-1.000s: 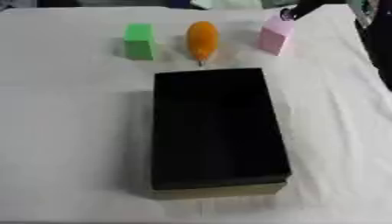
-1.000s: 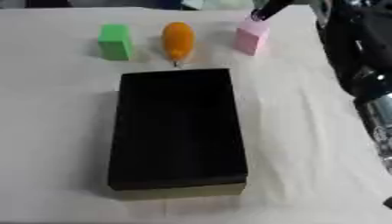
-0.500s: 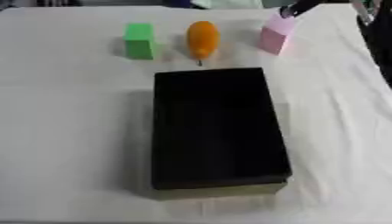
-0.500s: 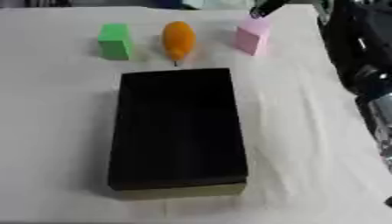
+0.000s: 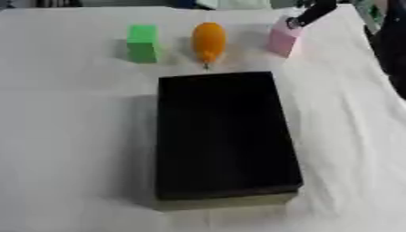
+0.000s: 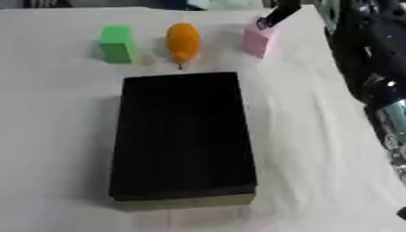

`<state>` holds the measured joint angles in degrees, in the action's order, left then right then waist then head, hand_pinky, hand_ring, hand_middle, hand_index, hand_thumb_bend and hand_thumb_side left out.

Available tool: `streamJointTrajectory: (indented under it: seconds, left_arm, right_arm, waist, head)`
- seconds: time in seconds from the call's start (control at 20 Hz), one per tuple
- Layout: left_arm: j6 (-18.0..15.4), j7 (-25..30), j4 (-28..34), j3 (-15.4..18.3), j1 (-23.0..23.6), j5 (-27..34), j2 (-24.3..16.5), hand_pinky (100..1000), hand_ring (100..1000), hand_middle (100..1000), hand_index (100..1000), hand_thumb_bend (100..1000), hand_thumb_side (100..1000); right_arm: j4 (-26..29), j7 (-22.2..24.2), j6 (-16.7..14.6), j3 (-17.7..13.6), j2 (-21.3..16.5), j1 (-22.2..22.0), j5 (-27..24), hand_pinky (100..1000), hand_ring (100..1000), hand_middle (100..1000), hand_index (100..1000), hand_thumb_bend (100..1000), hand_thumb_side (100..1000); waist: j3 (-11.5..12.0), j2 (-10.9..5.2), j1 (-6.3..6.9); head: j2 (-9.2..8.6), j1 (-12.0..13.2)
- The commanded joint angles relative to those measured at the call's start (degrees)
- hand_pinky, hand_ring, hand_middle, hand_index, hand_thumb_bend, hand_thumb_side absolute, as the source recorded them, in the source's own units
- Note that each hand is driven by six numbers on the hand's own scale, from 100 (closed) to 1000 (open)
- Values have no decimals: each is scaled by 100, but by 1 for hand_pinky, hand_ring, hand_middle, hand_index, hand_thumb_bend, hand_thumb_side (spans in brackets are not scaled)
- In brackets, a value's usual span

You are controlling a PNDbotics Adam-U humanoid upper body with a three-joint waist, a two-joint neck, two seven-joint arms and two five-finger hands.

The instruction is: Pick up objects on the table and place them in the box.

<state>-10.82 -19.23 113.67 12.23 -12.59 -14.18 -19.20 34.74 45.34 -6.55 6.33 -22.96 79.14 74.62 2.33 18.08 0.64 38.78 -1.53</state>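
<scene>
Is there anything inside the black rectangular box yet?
No, the black rectangular box shows only its dark interior, while the green block, orange object and pink block sit beyond it.

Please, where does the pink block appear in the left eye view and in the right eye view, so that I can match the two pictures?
Left eye view: the pink block stands near the top, right of centre, beyond the box's far right corner.
Right eye view: the pink block stands near the top, slightly right of centre.
Shared landmark: the orange object lies to its left in both views.
</scene>
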Motion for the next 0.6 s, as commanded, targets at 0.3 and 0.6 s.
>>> streamJointTrajectory:
  seconds: [0.3, 0.6]
  left_arm:
    - [-9, 21, 92, 58, -44, -36, -60, 762, 805, 849, 890, 165, 980]
    - [-15, 38, 92, 56, -56, -28, -55, 764, 804, 849, 890, 164, 979]
  right_arm:
    - [9, -4, 48, -55, -72, 160, 124, 964, 978, 941, 1000, 200, 896]
    - [-43, -9, 86, -73, -41, 148, 116, 964, 976, 939, 1000, 198, 910]
  waist:
    - [27, -65, 24]
    - [62, -52, 20]
  head:
    - [-266, -139]
    - [-276, -146]
